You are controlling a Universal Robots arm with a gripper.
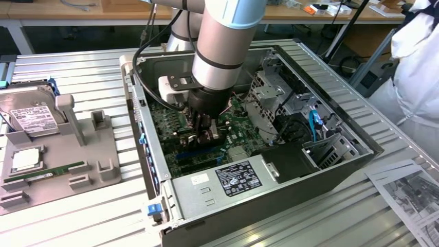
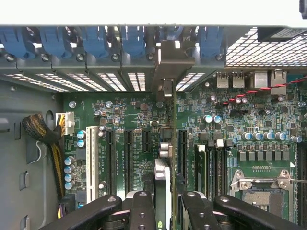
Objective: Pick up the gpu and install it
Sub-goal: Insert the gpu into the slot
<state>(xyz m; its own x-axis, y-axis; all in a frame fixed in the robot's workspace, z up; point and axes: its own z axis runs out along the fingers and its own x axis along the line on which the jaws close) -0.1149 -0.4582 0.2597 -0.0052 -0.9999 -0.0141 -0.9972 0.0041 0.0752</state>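
The gpu (image 2: 164, 158), a thin dark card seen edge-on with a silver bracket, was gripped upright by the tool (image 2: 165, 211), its fingers closed on it.

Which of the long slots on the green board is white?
The long white slot on the green motherboard, the one nearest the braided cable bundle. Every other slot in that row is black.

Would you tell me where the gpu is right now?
The gpu stands on edge between the gripper's fingers, down among the expansion slots of the motherboard; in the exterior view it sits inside the open computer case, under the arm.
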